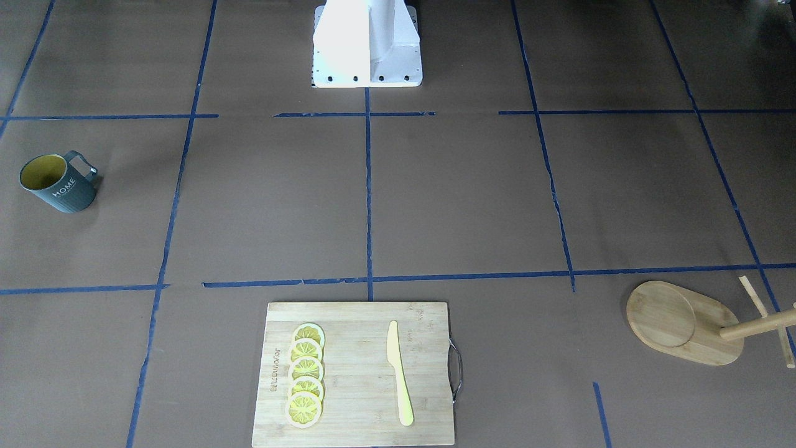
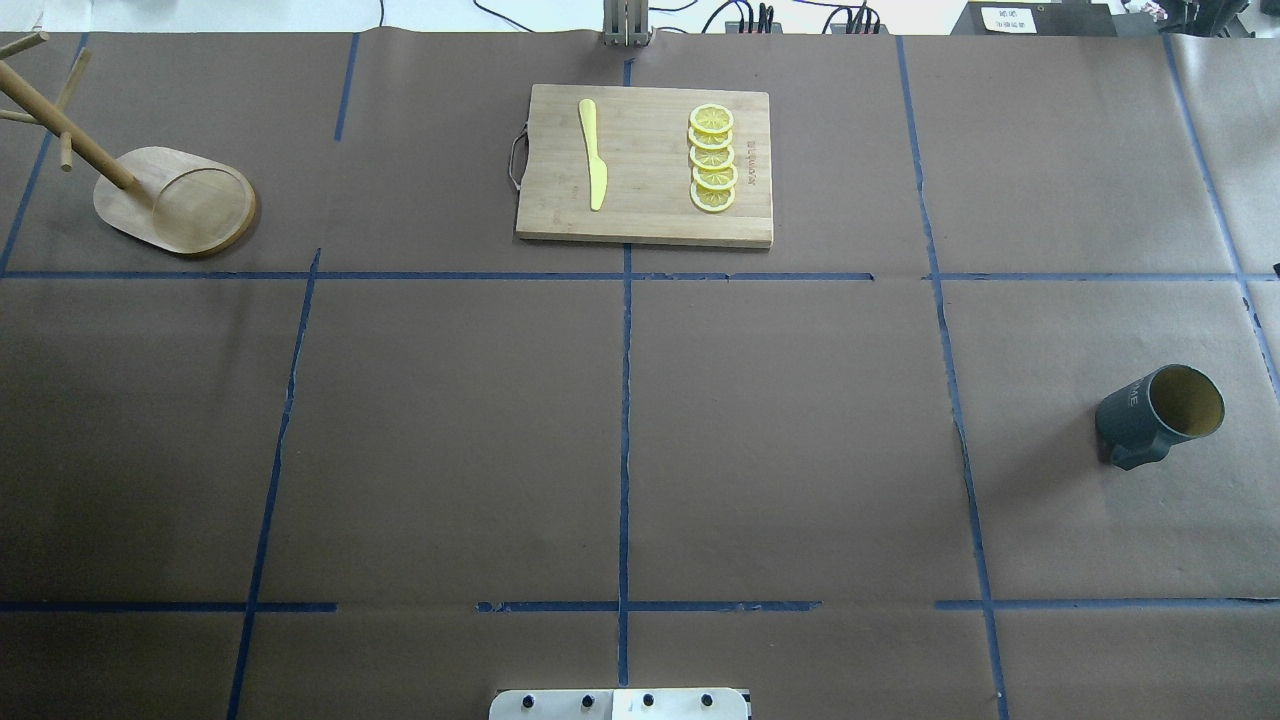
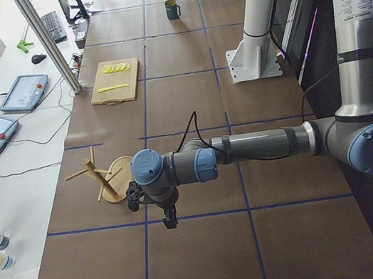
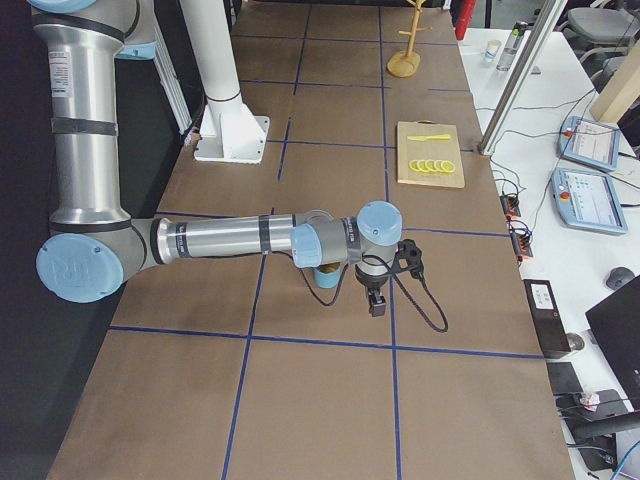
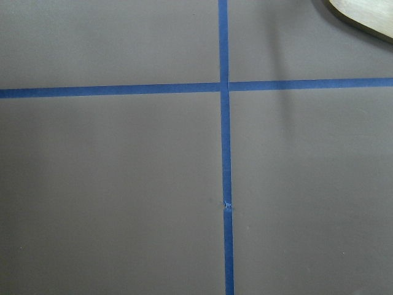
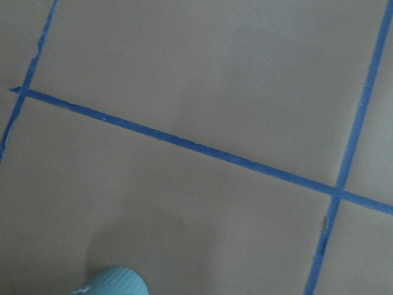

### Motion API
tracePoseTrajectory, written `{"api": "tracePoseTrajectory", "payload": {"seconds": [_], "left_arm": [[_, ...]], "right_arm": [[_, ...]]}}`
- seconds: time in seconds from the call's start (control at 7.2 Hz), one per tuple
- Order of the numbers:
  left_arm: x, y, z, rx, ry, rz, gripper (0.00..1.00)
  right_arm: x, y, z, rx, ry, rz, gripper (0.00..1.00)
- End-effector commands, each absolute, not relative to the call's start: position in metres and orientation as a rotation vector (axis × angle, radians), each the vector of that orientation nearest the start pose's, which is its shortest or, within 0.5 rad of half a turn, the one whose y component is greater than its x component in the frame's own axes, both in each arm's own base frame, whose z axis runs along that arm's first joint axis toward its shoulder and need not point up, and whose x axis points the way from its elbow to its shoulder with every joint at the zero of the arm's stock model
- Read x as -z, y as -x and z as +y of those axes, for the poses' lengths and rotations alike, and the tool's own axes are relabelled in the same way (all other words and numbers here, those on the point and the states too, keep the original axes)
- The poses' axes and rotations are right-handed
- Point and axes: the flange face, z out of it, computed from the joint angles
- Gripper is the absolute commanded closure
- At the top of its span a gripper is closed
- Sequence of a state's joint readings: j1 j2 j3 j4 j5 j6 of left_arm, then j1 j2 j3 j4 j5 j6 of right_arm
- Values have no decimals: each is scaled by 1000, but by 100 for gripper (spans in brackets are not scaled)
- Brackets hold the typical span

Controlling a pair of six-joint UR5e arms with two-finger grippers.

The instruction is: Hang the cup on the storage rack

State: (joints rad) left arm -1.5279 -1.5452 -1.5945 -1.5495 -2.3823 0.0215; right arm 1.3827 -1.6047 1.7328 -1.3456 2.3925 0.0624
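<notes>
Brown-papered bench, gridded in blue tape, carries all items. Small dark teal-grey ribbed cup with yellow interior stands upright on the robot's right side, with its handle towards the robot base, judged convenient for pickup. Light bamboo storage rack with oval base stands well apart on the far left, its pegs bare. Left tool hangs near the rack and right tool near the cup. Neither visibly holds anything; how far each is open cannot be told.

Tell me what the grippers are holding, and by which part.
Nothing, it seems: the cup stands alone, and the rack is untouched.
</notes>
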Motion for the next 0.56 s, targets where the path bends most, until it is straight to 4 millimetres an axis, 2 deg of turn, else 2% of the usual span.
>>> {"api": "tracePoseTrajectory", "payload": {"seconds": [0.0,0.14,0.42], "left_arm": [[-660,40,-481,-49,33,811,0],[-660,40,-481,-49,34,811,0],[-662,40,-479,-49,37,811,0]], "right_arm": [[-563,76,-457,257,-251,-888,0],[-575,88,-436,246,-271,-877,0],[-580,108,-424,232,-243,-879,0]]}}
